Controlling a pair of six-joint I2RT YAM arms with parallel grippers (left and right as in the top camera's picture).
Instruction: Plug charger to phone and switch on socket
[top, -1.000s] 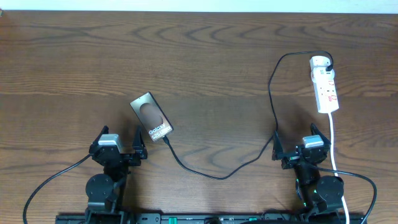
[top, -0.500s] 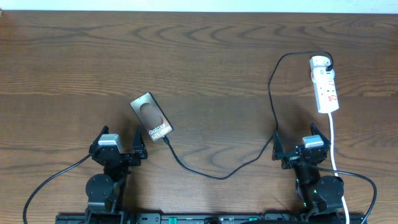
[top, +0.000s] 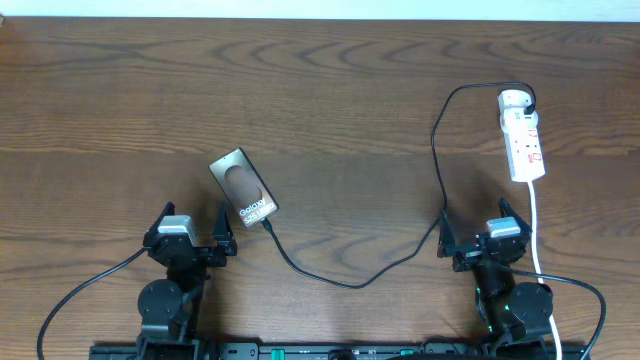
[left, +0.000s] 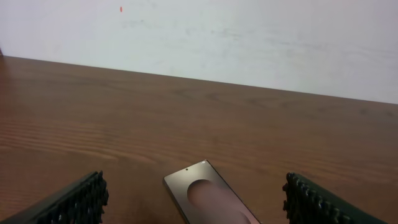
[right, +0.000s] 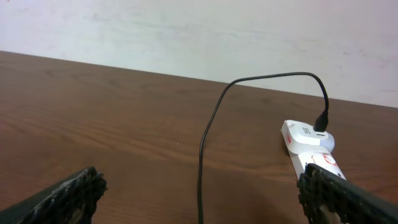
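Observation:
The bronze-brown phone (top: 244, 184) lies face up left of centre, slanted, with white "Galaxy" lettering; its top end shows in the left wrist view (left: 211, 201). The thin black charger cable (top: 400, 255) runs from the phone's lower end across the table and up to its plug in the white socket strip (top: 523, 138) at the far right. The connector tip sits at the phone's edge. The cable (right: 207, 140) and the strip (right: 310, 144) show in the right wrist view. My left gripper (top: 190, 232) is open and empty just below the phone. My right gripper (top: 478, 236) is open and empty below the strip.
The strip's thick white cord (top: 537, 225) runs down past my right gripper. Black robot cables (top: 85, 285) trail at the front edge by both arm bases. A pale wall stands behind the table's far edge (left: 199, 81).

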